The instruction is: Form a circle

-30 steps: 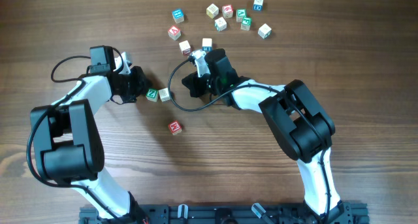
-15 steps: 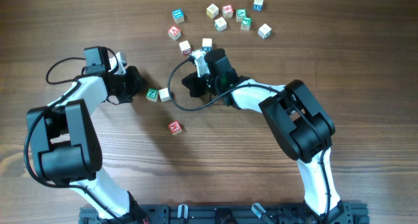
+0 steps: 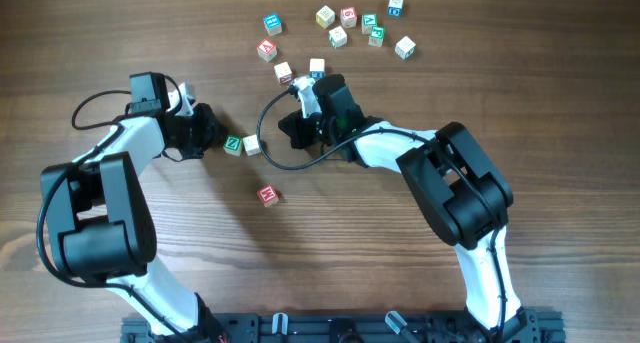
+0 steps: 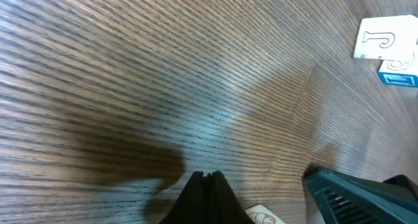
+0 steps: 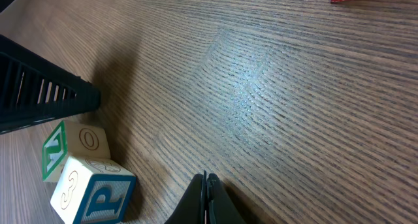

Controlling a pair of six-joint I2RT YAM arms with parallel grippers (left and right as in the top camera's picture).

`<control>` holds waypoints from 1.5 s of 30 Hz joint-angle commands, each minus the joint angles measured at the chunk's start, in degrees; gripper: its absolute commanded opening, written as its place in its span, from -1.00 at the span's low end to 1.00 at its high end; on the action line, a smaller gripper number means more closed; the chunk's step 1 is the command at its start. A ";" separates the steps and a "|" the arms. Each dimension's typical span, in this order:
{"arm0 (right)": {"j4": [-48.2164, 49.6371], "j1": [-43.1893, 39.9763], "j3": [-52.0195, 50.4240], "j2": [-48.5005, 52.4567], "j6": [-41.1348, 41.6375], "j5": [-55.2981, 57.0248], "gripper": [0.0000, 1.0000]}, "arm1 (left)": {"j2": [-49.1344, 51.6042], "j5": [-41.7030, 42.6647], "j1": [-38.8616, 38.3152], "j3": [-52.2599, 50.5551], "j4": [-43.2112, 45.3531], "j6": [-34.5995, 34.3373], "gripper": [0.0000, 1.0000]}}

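Note:
Small lettered wooden cubes lie on the wooden table. Several are scattered at the far side, around one cube [image 3: 338, 36]. A green cube [image 3: 232, 144] and a white cube [image 3: 252, 144] touch side by side in the middle. A red cube [image 3: 267, 195] sits alone nearer the front. My left gripper [image 3: 217, 135] is shut and empty, its tip just left of the green cube; its tips [image 4: 207, 176] rest low over bare wood. My right gripper [image 3: 285, 136] is shut and empty, right of the white cube. From the right wrist its tips [image 5: 206, 178] stand beside the blue P cube [image 5: 91, 196].
The left wrist view shows a white J cube [image 4: 385, 38] far right, and the right gripper's dark body [image 4: 353, 194] at the lower right. The left gripper's black housing [image 5: 39, 87] fills the left of the right wrist view. Both arm bases stand at the table's front edge.
My left arm has drawn back slightly to the left, away from the green cube. The right arm and the cubes have not moved.

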 commanded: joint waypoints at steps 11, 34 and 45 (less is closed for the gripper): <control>-1.57 0.02 -0.63 1.11 0.13 3.08 -0.91 | 0.90 1.99 -1.92 -0.42 0.00 -0.28 -0.92; -1.84 0.02 -0.63 1.11 0.11 3.06 -0.91 | -2.23 -1.22 4.22 4.44 -5.44 -0.44 -0.92; -1.88 0.02 -0.63 1.11 0.13 2.80 -0.91 | -4.74 2.21 3.39 4.44 -14.47 0.37 -0.92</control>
